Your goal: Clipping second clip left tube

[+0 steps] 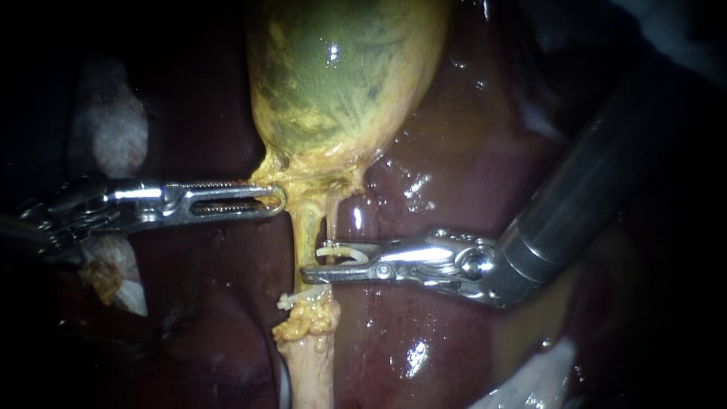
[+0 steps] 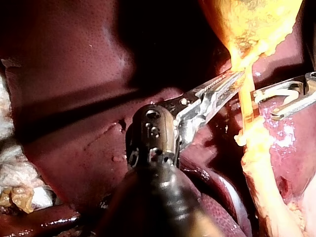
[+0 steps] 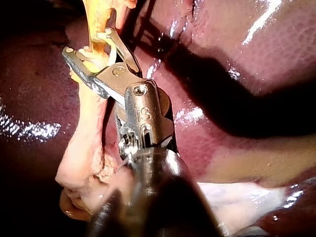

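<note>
The green-yellow gallbladder (image 1: 333, 76) narrows into two tubes over the dark liver (image 1: 454, 197). My left instrument (image 1: 274, 199) comes in level, its slotted jaws shut on the yellow tissue at the gallbladder's neck (image 1: 318, 176); the left wrist view shows the same hold (image 2: 233, 80). My right instrument (image 1: 310, 260) has its jaws standing apart astride the thicker left tube (image 1: 305, 227), holding a white clip (image 1: 344, 252) between them. The right wrist view shows these jaws (image 3: 88, 43) around that tube (image 3: 98, 15). Lower down, another white clip (image 1: 291, 300) sits on the same tube. The thin right tube (image 1: 332, 216) runs just beside.
White gauze (image 1: 113, 129) lies behind my left instrument, and more gauze (image 1: 530, 379) shows under my right instrument's shaft. Below the lower clip a pale stump with yellow fat (image 1: 309, 356) continues. Wet liver surrounds both tubes.
</note>
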Robot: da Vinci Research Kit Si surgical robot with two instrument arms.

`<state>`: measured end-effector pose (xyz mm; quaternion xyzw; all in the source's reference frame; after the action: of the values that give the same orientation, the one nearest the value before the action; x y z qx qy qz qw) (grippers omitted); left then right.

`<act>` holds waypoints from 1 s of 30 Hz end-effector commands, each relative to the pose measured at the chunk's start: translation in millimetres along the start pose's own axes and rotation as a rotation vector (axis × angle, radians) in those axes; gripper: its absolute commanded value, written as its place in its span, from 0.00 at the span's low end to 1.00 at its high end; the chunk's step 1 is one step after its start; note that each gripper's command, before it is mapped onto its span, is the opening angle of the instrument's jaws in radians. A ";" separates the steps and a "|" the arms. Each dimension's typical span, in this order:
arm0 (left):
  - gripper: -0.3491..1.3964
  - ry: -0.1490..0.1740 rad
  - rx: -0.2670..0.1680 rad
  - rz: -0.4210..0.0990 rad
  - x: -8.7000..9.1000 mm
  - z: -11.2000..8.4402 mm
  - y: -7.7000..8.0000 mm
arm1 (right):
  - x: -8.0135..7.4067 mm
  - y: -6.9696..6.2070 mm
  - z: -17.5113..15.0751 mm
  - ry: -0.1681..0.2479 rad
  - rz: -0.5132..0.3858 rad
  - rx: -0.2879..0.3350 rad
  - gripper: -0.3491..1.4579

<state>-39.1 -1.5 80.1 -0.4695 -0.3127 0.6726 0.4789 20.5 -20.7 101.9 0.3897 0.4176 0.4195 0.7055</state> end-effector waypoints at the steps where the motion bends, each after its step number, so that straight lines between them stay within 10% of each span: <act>1: 0.16 0.000 0.000 0.000 0.0 0.0 0.0 | 0.0 0.0 0.0 -0.011 -0.001 -0.009 0.48; 9: 0.16 0.000 0.001 0.000 0.0 0.1 0.1 | 0.0 0.6 0.5 -0.078 -0.005 -0.071 0.48; 30: 0.16 0.001 0.002 0.000 0.0 0.3 0.2 | 0.8 0.4 3.6 -0.071 0.001 -0.088 0.48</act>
<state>-39.4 -1.5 80.0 -0.4695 -0.3120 0.6725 0.4797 24.0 -20.7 103.4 0.3731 0.3731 0.4238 0.7362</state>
